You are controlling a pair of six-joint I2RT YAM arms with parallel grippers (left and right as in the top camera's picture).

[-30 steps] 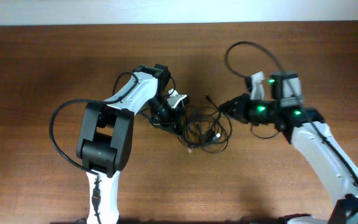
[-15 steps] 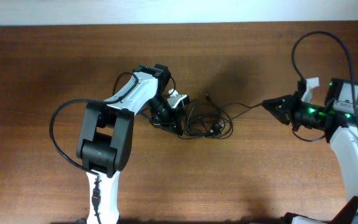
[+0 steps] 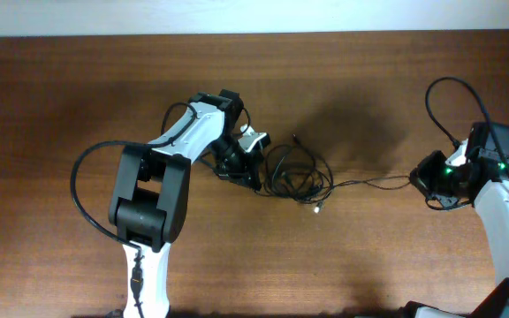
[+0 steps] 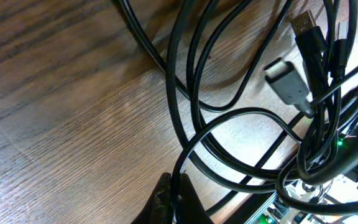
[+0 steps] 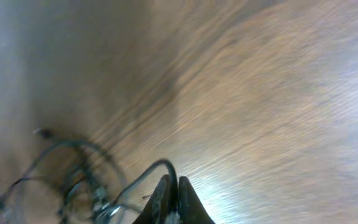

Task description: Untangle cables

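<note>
Cables: the cables [image 3: 297, 177] lie as a small knotted bundle near the middle of the wooden table [image 3: 60, 88], between my two arms and just beside the left one.
Left gripper: the left gripper [image 4: 173, 200] is closed and pinches a black cord at the left edge of the bundle, low to the table.
Right gripper: the right gripper [image 3: 416, 181] is closed on a thin loop of cord, well apart from the bundle on the right side. In the right wrist view the cord bends into the closed fingertips.
Loop: it runs almost straight from the bundle to the right gripper, so I judge it is near tight.
Silver plug: a silver plug [image 3: 318, 205] sticks out at the lower right of the bundle. In the left wrist view a USB plug [image 4: 288, 87] sits under several crossing loops.
Risk one: if I pull further right, the knot may tighten and not open, because the loops cross over the plugs.
Risk two: the thin loop may slip out of the right fingers under tension.
Risk three: the whole bundle may drag or tear out of the left grip, and then I lose my anchor.
Risk four: a plug may catch in a loop and get strained.
</note>
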